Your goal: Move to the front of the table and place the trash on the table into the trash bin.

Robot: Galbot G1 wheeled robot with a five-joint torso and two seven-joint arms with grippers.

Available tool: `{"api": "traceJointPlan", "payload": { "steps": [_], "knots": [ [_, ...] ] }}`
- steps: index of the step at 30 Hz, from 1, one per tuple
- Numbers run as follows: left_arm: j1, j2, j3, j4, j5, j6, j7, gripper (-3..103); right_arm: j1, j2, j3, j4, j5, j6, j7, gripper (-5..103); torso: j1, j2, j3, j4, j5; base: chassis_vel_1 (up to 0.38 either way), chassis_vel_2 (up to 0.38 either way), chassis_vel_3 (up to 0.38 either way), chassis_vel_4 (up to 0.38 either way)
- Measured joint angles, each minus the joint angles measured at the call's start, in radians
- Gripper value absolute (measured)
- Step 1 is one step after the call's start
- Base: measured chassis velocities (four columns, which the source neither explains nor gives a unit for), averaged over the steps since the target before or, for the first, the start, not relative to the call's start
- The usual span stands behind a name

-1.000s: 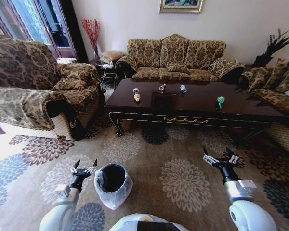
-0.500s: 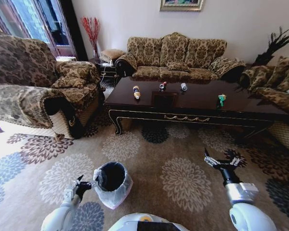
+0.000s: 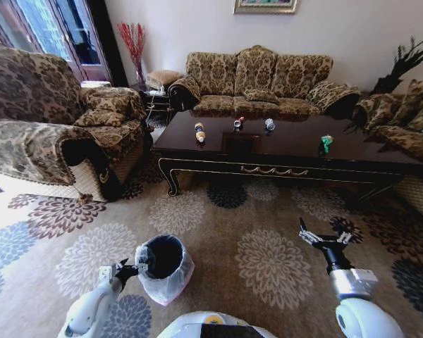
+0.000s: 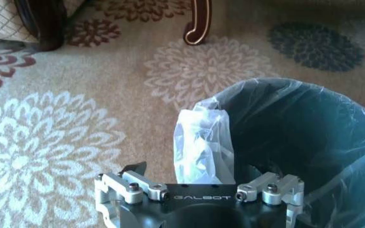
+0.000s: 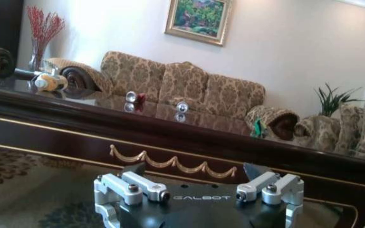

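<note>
All four trash pieces, from yellow-and-brown tube (image 3: 199, 133) to green-yellow wrapper (image 3: 324, 144), lay on the table (image 3: 282, 151) mid-frame; left gripper (image 3: 130, 270), jaws spread, touched the trash bin (image 3: 163, 268) lower-left; right gripper (image 3: 323, 236) hung wide, empty.

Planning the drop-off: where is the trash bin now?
In the head view, the trash bin stands on the carpet at the robot's left, beside the left gripper.

A home living room.
Patterned sofas (image 3: 257, 81) ring a dark wood coffee table (image 3: 289, 151) on floral carpet (image 3: 218, 232), with a framed painting (image 3: 264, 6) above.
</note>
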Motion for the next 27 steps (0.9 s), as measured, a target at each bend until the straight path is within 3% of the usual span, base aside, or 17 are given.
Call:
{"api": "traceJointPlan", "payload": {
  "steps": [4, 9, 14, 16, 17, 19, 23, 27],
  "knots": [
    [-0.03, 0.013, 0.009, 0.022, 0.0, 0.031, -0.014, 100, -0.002, 0.0, 0.001, -0.006, 0.0, 0.003, 0.0, 100, 0.0, 0.001, 0.001, -0.0001, 0.0, 0.0, 0.0, 0.0, 0.0],
    [-0.042, 0.015, 0.014, 0.055, 0.005, 0.029, -0.013, 102, 0.001, -0.005, -0.002, -0.017, 0.0, 0.007, 0.0, 100, 0.001, 0.003, 0.002, 0.0001, 0.0, 0.0, 0.0, 0.0, 0.0],
    [-0.063, 0.013, 0.026, 0.113, 0.023, -0.01, -0.006, 88, -0.004, -0.007, 0.005, -0.024, 0.006, 0.016, 0.0, 100, 0.002, 0.006, 0.003, -0.0002, 0.0008, 0.0, 0.0, 0.0, 0.0],
    [-0.064, 0.013, 0.026, 0.116, 0.024, -0.013, -0.006, 88, -0.004, -0.008, 0.006, -0.024, 0.008, 0.016, 0.0, 100, 0.002, 0.006, 0.003, 0.0, 0.0008, 0.0, 0.0, 0.0, 0.0],
    [-0.066, 0.011, 0.028, 0.122, 0.033, -0.022, -0.006, 80, -0.004, -0.011, 0.008, -0.025, 0.011, 0.016, 0.0, 100, 0.002, 0.007, 0.004, 0.0, 0.0011, 0.0, 0.0, 0.0, 0.0],
    [-0.066, 0.01, 0.029, 0.123, 0.036, -0.026, -0.006, 80, -0.004, -0.012, 0.008, -0.026, 0.011, 0.017, 0.001, 100, 0.002, 0.007, 0.004, 0.0, 0.0011, 0.0, 0.0, 0.0, 0.0],
    [-0.066, 0.006, 0.034, 0.123, 0.047, -0.037, -0.006, 64, -0.001, -0.012, 0.007, -0.028, 0.012, 0.018, 0.002, 100, 0.003, 0.008, 0.005, 0.0, 0.0005, 0.0, 0.0, 0.0, 0.0],
    [-0.06, 0.004, 0.035, 0.122, 0.054, -0.048, -0.007, 56, 0.001, -0.012, 0.005, -0.033, 0.012, 0.023, 0.002, 100, 0.003, 0.009, 0.006, -0.0001, 0.0, 0.0, 0.0, 0.0, 0.0]
  ]
}}
